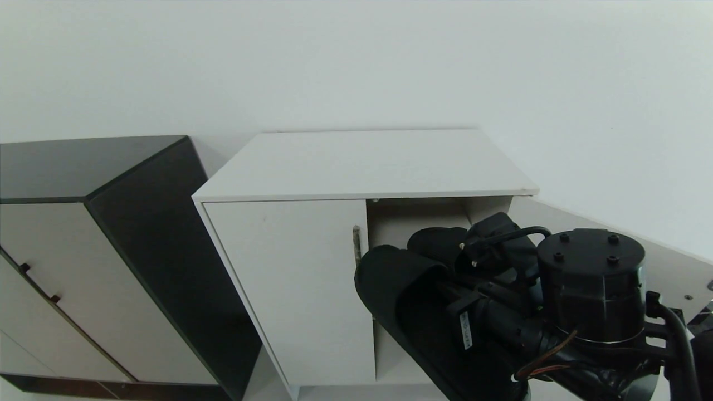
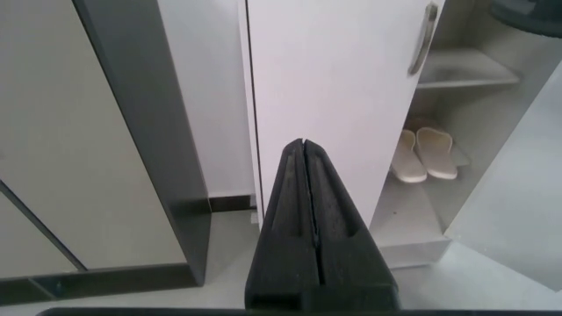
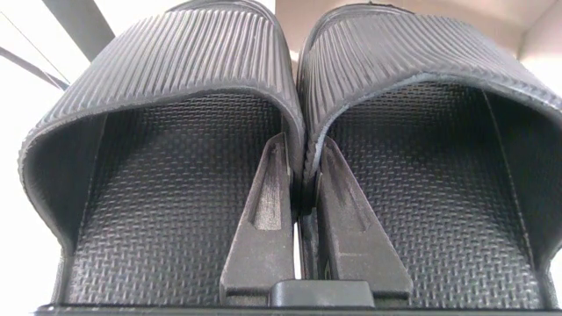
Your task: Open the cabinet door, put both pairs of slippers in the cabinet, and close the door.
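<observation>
Straight ahead of right tool [image 3: 303, 151]: white cabinet [image 1: 362, 167], right side open, left door [image 1: 289, 289] shut. Next to it, on side away from right tool: dark cabinet [image 1: 145, 234]. Pinched in right tool by touching inner edges: pair of black slippers [image 3: 176, 114], toes away from tool. Beyond left tool [image 2: 303, 149], on cabinet's bottom shelf [image 2: 413, 206]: pale slippers [image 2: 436, 151]. Left tool pressed together.

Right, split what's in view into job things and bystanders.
Job:
white two-door cabinet, right door open
pair of black ribbed rubber slippers in the right gripper
pair of beige slippers inside it

Bystanders:
black-sided cabinet with beige doors
plain white wall
</observation>
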Tool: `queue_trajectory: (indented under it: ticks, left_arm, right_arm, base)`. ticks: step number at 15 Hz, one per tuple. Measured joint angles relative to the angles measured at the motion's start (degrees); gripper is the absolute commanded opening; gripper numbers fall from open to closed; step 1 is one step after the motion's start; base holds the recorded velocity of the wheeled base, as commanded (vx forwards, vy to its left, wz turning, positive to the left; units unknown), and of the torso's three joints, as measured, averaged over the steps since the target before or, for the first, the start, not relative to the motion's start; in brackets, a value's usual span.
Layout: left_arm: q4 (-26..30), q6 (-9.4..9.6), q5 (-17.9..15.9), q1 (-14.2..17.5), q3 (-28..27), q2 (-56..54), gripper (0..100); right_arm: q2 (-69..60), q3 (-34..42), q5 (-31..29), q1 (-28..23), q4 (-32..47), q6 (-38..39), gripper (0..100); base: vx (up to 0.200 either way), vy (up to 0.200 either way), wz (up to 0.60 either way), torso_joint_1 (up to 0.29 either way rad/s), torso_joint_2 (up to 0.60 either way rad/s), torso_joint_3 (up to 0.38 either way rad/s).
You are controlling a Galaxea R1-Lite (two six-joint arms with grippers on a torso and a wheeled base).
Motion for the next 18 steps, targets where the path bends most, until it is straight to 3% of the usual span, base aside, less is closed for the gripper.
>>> queue_trajectory:
  ticks: [10,18]
  left_arm:
    - [0.0,-0.02,0.02,0.0,0.0,0.0,0]
    - [-0.02,-0.17,0.02,0.0,0.0,0.0,0]
  right_arm:
    - [0.5,0.04,0.0,0.0,0.0,0.0,0]
    - [0.63,0.28,0.0,0.11,0.05,0.0,0]
  base:
    - [0.0,0.0,0.0,-0.152,0.48,0.327]
    - [0.0,0.0,0.0,-0.054,0.41,0.355]
